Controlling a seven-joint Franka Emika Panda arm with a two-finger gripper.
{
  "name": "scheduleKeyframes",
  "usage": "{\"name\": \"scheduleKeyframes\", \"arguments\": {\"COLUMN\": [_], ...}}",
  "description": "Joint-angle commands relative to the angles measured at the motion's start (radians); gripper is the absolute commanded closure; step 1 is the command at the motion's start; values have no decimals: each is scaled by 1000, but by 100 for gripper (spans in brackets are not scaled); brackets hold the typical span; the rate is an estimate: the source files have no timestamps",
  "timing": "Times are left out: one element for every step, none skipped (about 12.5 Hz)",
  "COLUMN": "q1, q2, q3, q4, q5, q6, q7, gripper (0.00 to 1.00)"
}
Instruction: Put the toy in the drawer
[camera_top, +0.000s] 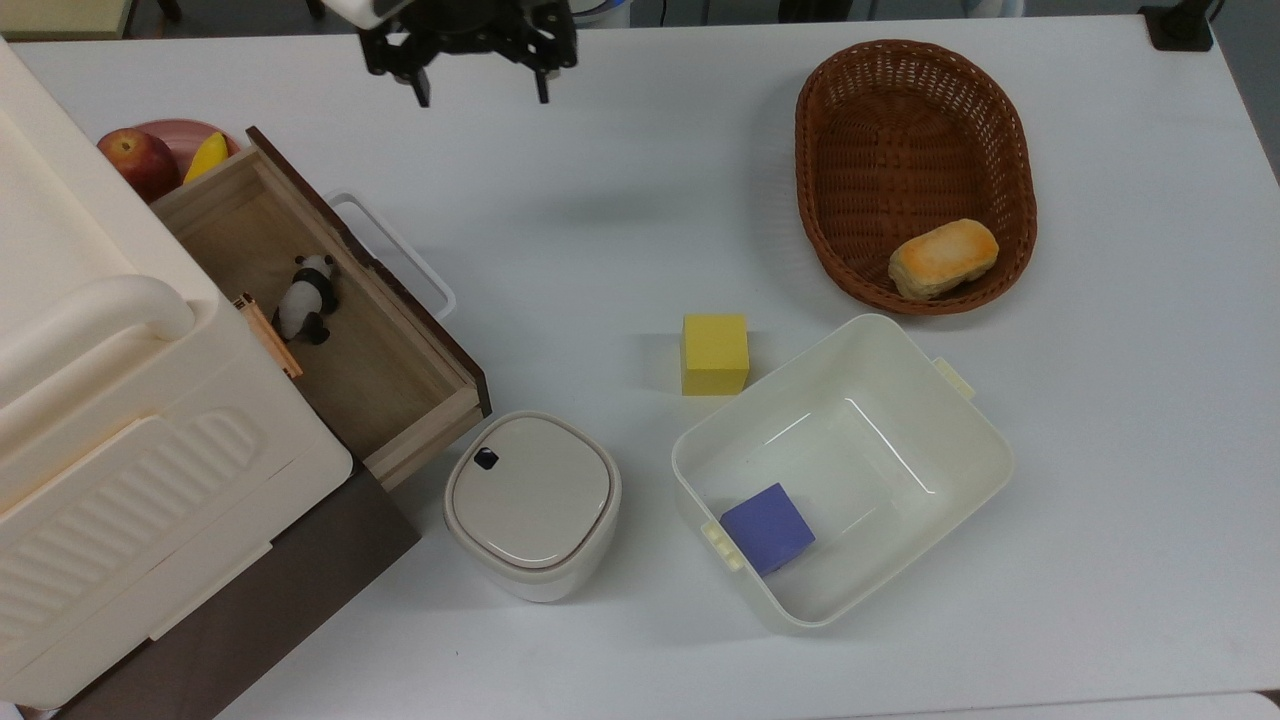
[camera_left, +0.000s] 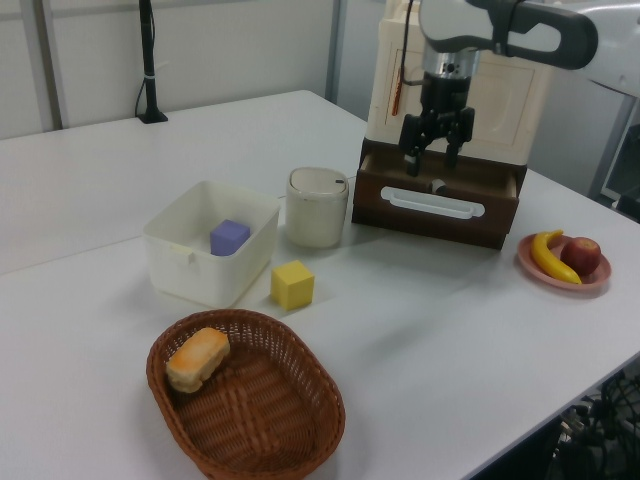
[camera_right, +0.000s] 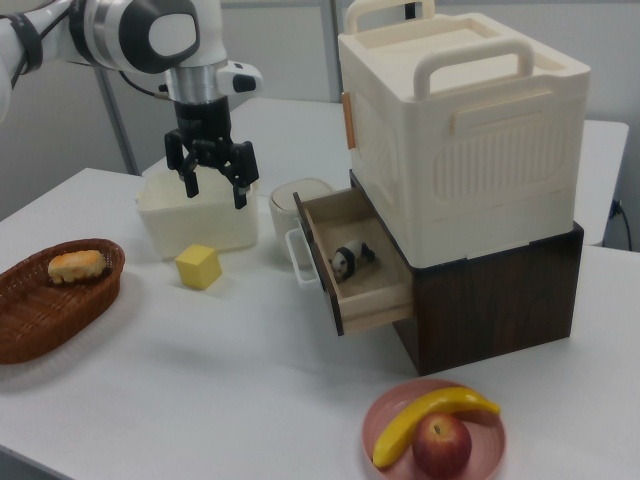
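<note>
Already your toy lies inside the drawer; the pincer hangs wide open, empty, well apart over the tabletop.

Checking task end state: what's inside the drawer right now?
The panda toy lies on the wood floor of the open drawer, toward the front. The rear of the drawer is hidden under the cream box.

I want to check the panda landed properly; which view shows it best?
The top view: the toy lies unobstructed on the drawer floor. The right view shows it smaller, side-on; the left view shows just a sliver above the drawer front.
</note>
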Motion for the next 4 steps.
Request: {"name": "scheduleKeyframes", "arguments": {"q1": [-4,-2,1,4], "q2": [-21,-21,-21,-21], "q3": [-9,-9,-8,-3], "q4": [-7,-7,-9,-12], "q5": [26,26,26,18], "q6": [6,6,6,6], "q7": [-27,-20,-16,-13], "gripper": [0,0,0,0]}}
